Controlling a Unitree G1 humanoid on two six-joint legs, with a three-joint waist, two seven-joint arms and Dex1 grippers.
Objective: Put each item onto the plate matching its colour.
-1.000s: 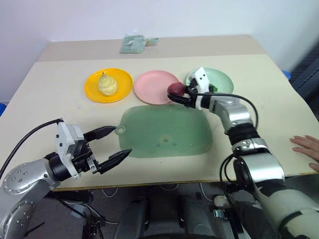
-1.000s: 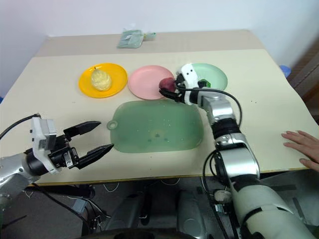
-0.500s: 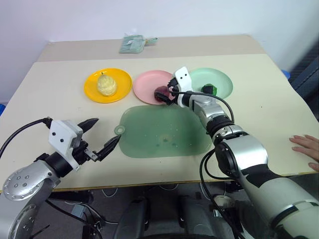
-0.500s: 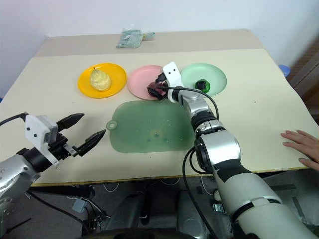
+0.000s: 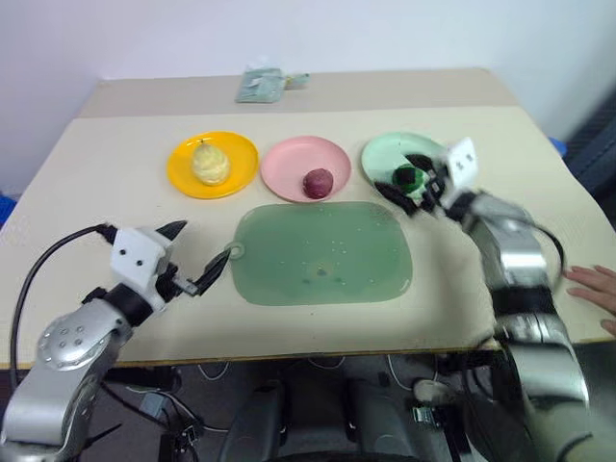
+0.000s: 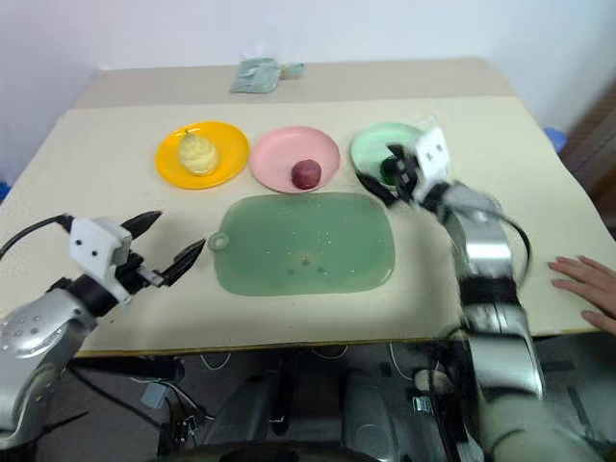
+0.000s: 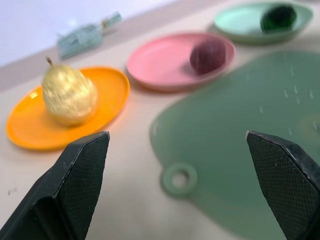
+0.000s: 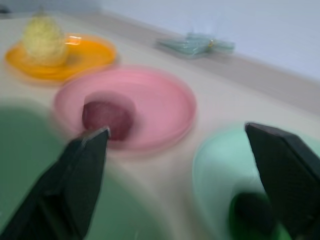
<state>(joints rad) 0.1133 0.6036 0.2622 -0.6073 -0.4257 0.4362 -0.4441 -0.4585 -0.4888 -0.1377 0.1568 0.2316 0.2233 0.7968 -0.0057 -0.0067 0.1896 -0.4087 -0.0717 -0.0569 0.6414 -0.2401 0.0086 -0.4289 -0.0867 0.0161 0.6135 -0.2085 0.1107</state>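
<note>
A: Where is the dark red roundish toy fruit (image 5: 318,182)?

B: On the pink round plastic plate (image 5: 289,164), at its five o'clock. Both the left claw (image 5: 195,258) and the right claw (image 5: 410,186) gape, empty.

A: Handling?

B: Probably light, stiff, smooth; pinch across its middle.

You were looking down at a pale beige surface (image 5: 115,154) pushed up close to a plain white wall (image 5: 289,34). The far end had a separate, slightly darker strip (image 5: 385,89) running along the wall, with a seam where it met the main top. Light was soft and even, no hard shadows anywhere. Underneath the near edge the floor (image 5: 318,385) looked grey and dim, with some loose cables (image 5: 318,363) hanging there. Something blue (image 5: 555,144) peeked out past the right edge.
</note>
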